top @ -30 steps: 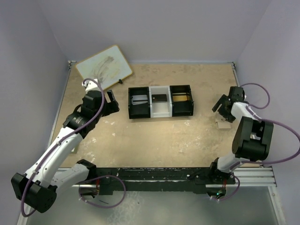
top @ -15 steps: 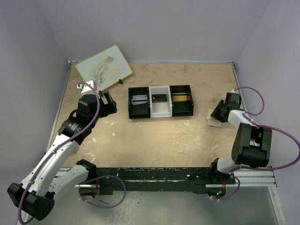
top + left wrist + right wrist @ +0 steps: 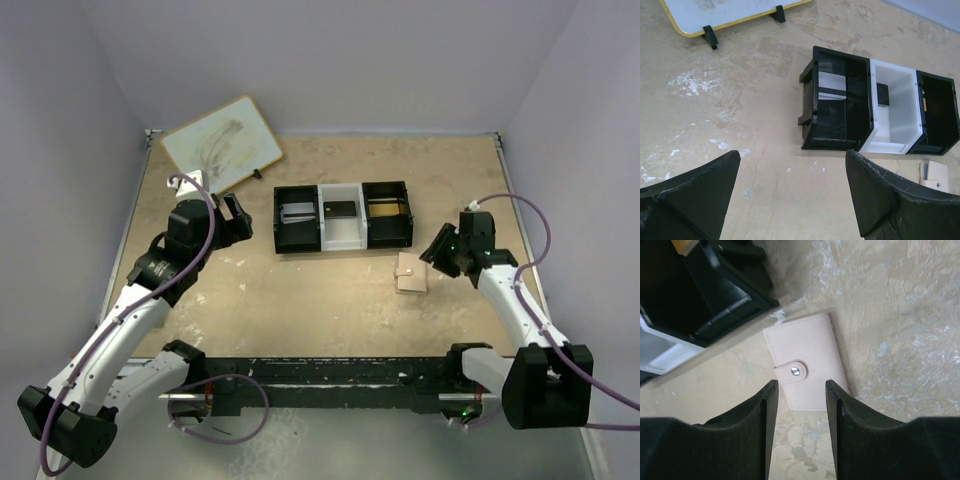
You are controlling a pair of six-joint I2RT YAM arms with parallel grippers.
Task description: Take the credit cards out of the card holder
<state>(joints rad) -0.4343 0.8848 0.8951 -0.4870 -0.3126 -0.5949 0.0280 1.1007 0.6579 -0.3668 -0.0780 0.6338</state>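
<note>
The card holder lies flat and snapped shut on the table, just in front of the tray's right end; it looks pale tan. My right gripper hovers at its right side. In the right wrist view its fingers stand partly apart over the near edge of the card holder, open with part of it and table between them. A silvery grey card lies in the tray's left compartment and a dark card in the white middle one. My left gripper is wide open left of the tray, holding nothing.
The three-compartment tray sits mid-table; its right compartment holds something yellowish. A wood-framed whiteboard lies at the back left. In the left wrist view the tray is ahead and a corner of the card holder shows at the right.
My right arm swung left from the table's right edge, its jaws narrowed, and the card holder moved left with it to the tray's front. The left arm shifted slightly.
</note>
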